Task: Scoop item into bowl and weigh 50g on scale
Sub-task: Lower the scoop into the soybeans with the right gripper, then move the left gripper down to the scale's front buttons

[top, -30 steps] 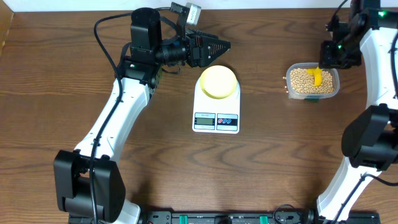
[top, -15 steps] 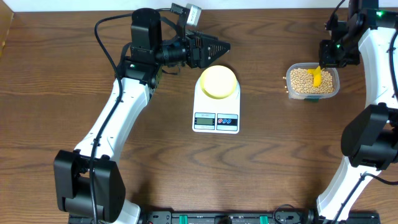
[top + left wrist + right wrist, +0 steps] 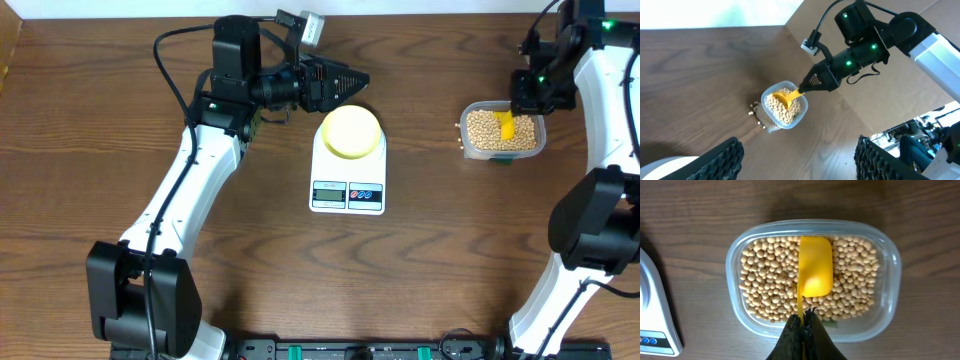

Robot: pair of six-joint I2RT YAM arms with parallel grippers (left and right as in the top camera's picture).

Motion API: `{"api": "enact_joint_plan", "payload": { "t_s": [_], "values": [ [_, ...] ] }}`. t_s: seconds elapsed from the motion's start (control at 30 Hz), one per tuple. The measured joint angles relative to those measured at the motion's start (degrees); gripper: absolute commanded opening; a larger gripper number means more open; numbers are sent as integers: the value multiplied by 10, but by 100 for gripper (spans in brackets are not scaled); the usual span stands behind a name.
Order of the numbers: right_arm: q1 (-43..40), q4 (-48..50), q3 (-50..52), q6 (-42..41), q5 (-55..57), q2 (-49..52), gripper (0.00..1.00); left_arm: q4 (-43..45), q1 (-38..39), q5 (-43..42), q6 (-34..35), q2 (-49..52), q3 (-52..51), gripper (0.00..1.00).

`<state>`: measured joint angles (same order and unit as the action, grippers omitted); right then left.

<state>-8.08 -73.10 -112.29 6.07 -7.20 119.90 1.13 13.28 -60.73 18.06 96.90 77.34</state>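
Note:
Tan beans (image 3: 765,280) fill a clear plastic tub (image 3: 497,132) at the right of the table. A yellow scoop (image 3: 815,272) lies in the beans, bowl side up. My right gripper (image 3: 803,317) is shut on its thin handle, just over the tub. From the left wrist view the right gripper (image 3: 802,89) holds the scoop (image 3: 785,97) at the tub's edge. The pale yellow bowl (image 3: 351,131) sits empty on the white scale (image 3: 348,168) at mid table. My left gripper (image 3: 362,76) hovers open just behind the bowl, with nothing between its fingers (image 3: 722,160).
A few loose beans (image 3: 756,107) lie on the wood beside the tub's left side. The scale's corner (image 3: 655,310) shows at the left of the right wrist view. The table's back edge runs close behind both grippers.
The right gripper's jaws have closed on the scoop's handle, and the scoop has shifted slightly in the beans. The left arm has not moved.

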Motion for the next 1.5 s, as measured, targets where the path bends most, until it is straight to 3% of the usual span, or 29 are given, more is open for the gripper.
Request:
{"api": "enact_joint_plan", "payload": {
  "t_s": [0.17, 0.27, 0.4, 0.43, 0.47, 0.73, 0.77, 0.87, 0.9, 0.93, 1.23, 1.5],
  "values": [
    [1, 16, 17, 0, -3, -7, 4, -10, 0, 1, -10, 0, 0, 73],
    [1, 21, 18, 0, -2, -7, 21, -10, 0, 2, -16, 0, 0, 73],
    [1, 21, 17, 0, 5, 4, 52, -11, 0, 3, -16, 0, 0, 73],
    [1, 19, 16, -2, 7, 6, 89, -11, 0, 6, -16, 0, 0, 73],
    [1, 17, 12, -3, 7, 8, 99, -11, 0, 9, -16, 0, 0, 73],
    [-11, 31, -52, 0, 8, 11, 99, -14, 0, 20, -17, 0, 0, 73],
    [-13, 37, -54, 0, 8, 11, 99, -18, 0, 21, -17, 0, 0, 69],
    [-20, 38, -57, 0, 9, 11, 99, -48, 0, 25, -17, 0, 0, 23],
    [-22, 38, -57, 0, 9, 11, 99, -64, 0, 29, -18, 0, 0, 11],
    [-23, 38, -57, 0, 10, 11, 99, -84, 0, 33, -18, 0, 0, 8],
    [-25, 38, -57, 0, 10, 11, 99, -340, 0, 99, -68, -7, -1, 7],
    [-25, 38, -57, 0, 10, 11, 99, -516, -1, 355, -112, -140, -2, 8]
  ]
}}
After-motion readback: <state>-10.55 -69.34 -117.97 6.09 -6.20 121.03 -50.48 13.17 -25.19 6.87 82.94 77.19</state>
